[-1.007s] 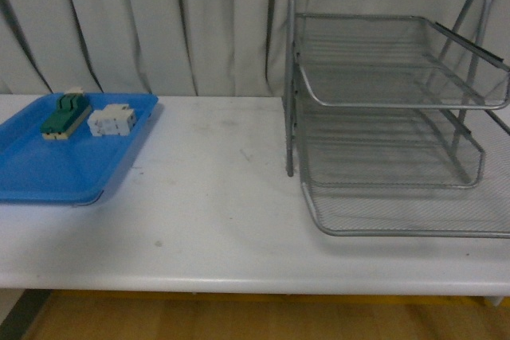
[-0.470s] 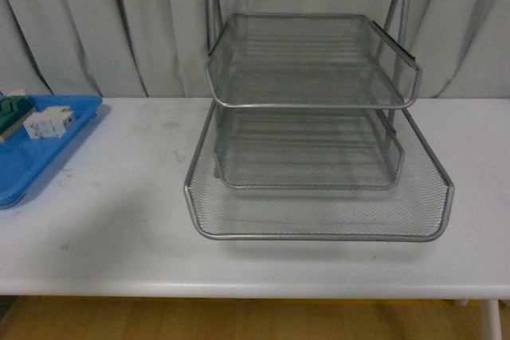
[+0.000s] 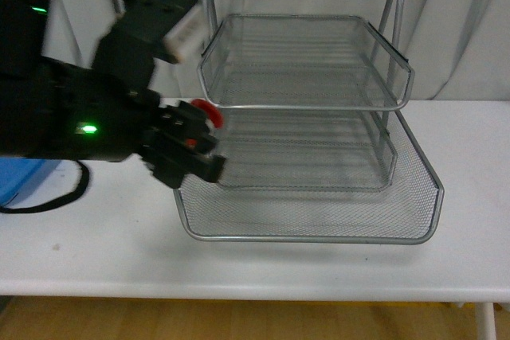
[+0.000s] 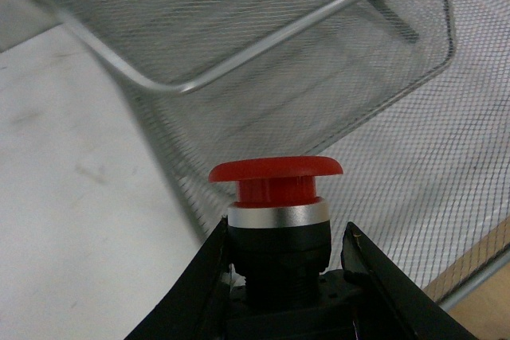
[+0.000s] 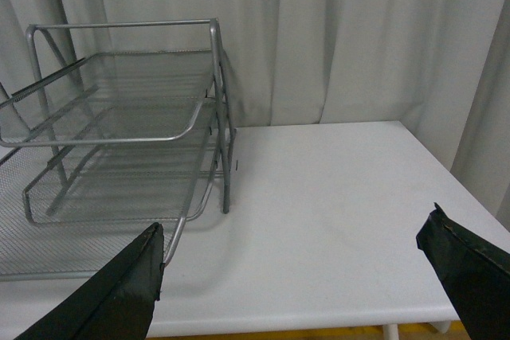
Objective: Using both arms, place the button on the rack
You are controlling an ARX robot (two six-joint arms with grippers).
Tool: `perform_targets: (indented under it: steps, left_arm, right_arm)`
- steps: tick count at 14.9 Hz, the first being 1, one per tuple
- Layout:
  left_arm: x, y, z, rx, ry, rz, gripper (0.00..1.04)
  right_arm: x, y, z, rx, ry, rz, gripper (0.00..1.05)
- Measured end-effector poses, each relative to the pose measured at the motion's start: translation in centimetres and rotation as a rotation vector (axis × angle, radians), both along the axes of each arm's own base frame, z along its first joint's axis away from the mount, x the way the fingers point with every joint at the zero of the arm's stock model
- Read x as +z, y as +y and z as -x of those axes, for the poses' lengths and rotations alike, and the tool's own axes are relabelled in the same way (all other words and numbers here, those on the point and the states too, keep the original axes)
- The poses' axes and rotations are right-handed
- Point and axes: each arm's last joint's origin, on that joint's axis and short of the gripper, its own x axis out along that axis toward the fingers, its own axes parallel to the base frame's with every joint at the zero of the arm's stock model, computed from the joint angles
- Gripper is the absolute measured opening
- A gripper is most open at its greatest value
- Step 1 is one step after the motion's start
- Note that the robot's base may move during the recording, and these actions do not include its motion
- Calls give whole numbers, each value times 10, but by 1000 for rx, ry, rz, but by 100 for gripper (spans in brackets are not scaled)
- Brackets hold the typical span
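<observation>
**Button carried to the rack, not yet set down**

Step in hand: delivery to the rack (image 3: pixel 307 238). The left gripper (image 3: pixel 191 145) is pinching the button (image 4: pixel 276 173) by its dark body, one finger on each side, with the red cap and silver collar standing upright clear of the jaws. The button is in the air at the rack's left side, near its front corner and about level with the gap between the top and middle tiers. It rests on no tier. Whether it has crossed over the bottom tray's rim cannot be told (the arm hides that corner in the front view).

The right gripper (image 5: pixel 291 276) is spread wide with nothing between its fingers. It is held level in front of the table's front edge, off to the rack's right, well apart from the frame.

Judgement on the next move: the left arm should carry the button inward over a tray's mesh, keep the cap clear of the overhanging top-tier rim, lower until the base sits flat, and only then release. The right arm appears placed to steady the rack if needed.
</observation>
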Motion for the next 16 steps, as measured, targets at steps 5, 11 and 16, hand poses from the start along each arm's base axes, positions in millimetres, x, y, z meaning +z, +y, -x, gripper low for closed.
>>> perform_targets:
  steps: [5,11,16]
  left_arm:
    - [-26,-71,-44,-102,51,-66,36]
    - [-30,-73,-44,-110,100,-12,75]
    - [38,-18,-1,41,-219,227,92]
  right_arm:
    - [0,0,0,0,0,0,98]
    - [0,0,0,0,0,0,98]
    - [0,0,0,0,0,0,98]
